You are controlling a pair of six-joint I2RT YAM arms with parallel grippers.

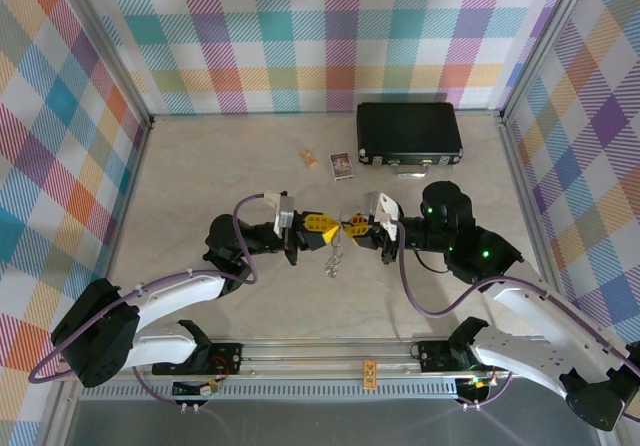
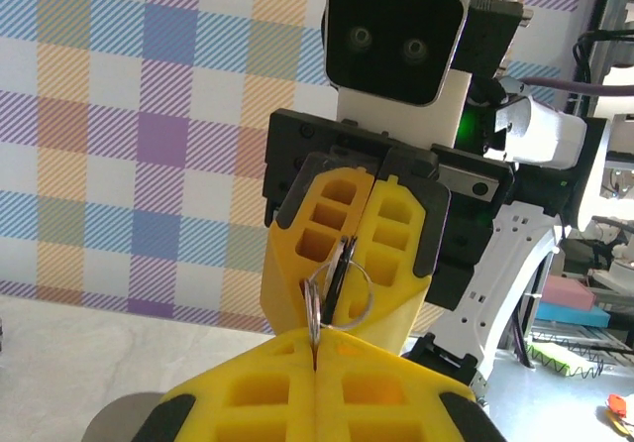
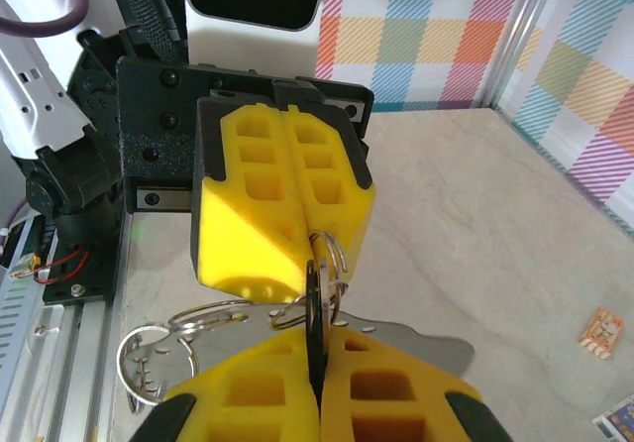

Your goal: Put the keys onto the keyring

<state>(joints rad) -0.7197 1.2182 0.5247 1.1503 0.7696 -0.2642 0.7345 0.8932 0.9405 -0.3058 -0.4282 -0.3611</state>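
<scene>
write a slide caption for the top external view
Left gripper and right gripper meet over the table, both shut on the key bunch, which dangles between them; a black case sits behind.

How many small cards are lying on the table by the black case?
2. A tan card lies left of the black case; a white-bordered card lies between it and the case. None seems hidden.

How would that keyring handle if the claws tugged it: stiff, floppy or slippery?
Likely floppy: part of the keyring dangles loosely below where the left gripper and right gripper pinch it. Probably slippery, being thin bare metal between smooth yellow fingers. Seemingly light, since fingertip pinches alone hold it up.
</scene>
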